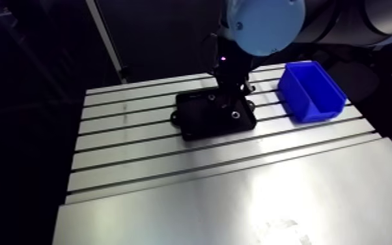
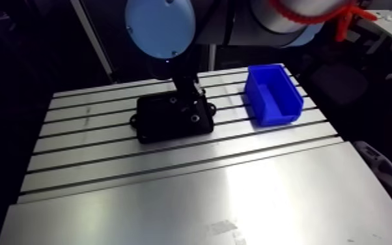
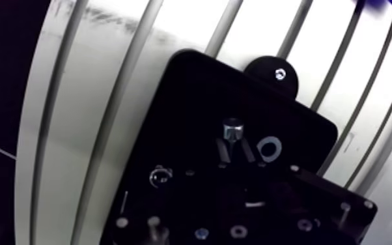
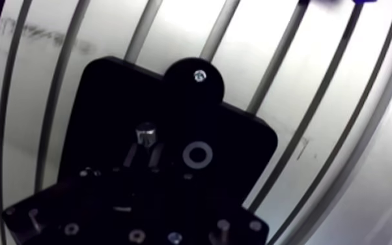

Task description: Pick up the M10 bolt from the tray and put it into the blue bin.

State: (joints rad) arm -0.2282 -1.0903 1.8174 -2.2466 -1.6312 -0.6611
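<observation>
A black tray (image 3: 192, 104) lies on the slotted table, and my gripper (image 3: 234, 144) is down inside it. The M10 bolt (image 3: 231, 128) stands on end with its silvery hex head between my two dark fingertips (image 3: 223, 152), which sit close against its sides. In the arm view the gripper (image 1: 228, 88) comes down onto the far part of the tray (image 1: 202, 124). The blue bin (image 1: 312, 91) stands on the table to the tray's right, apart from it; I can see nothing inside it.
A flat washer (image 3: 268, 148) lies in the tray right beside the bolt, and a small round part (image 3: 160, 176) lies on its other side. A round lug with a screw (image 3: 271, 73) sticks out of the tray's edge. Table slots run crosswise.
</observation>
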